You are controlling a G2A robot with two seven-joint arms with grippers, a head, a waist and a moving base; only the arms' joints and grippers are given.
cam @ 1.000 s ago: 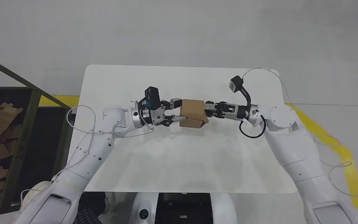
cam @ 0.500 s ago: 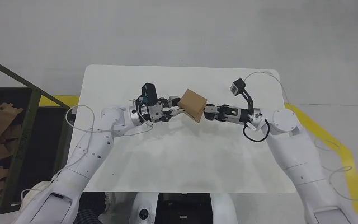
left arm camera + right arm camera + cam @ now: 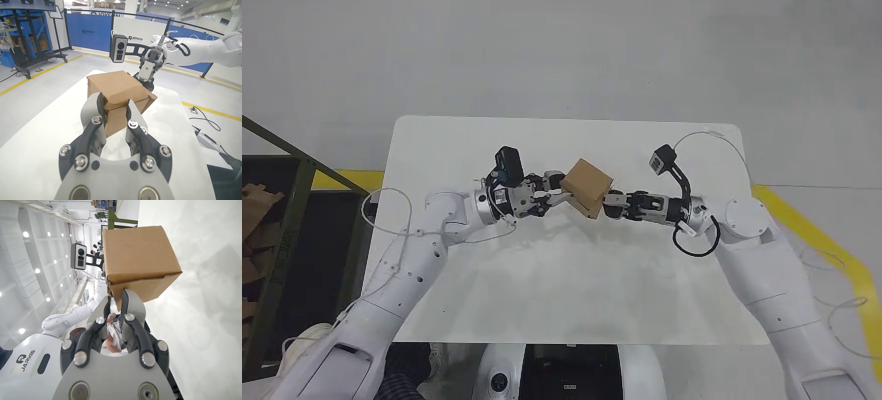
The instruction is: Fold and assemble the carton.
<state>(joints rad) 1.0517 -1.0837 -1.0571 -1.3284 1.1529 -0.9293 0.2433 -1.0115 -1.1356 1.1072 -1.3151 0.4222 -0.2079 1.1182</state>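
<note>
White rounded table (image 3: 442,150), pale factory floor around it. Closed brown cardboard carton (image 3: 588,184) hangs tilted over mid-table between both arms. Left gripper (image 3: 558,196) pinches one corner. Right gripper (image 3: 606,203) clamps the opposite edge, fingers nearly together.

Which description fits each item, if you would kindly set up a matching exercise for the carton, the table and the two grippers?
Column one:
1. carton
2. table
3. left gripper
4. right gripper

Column two:
A. white, under the carton
B. fingers close together, pinching a carton edge
C. brown, tilted between the two grippers
D. fingers wider apart, clamping a carton corner

Pairs: 1-C; 2-A; 3-D; 4-B
</note>
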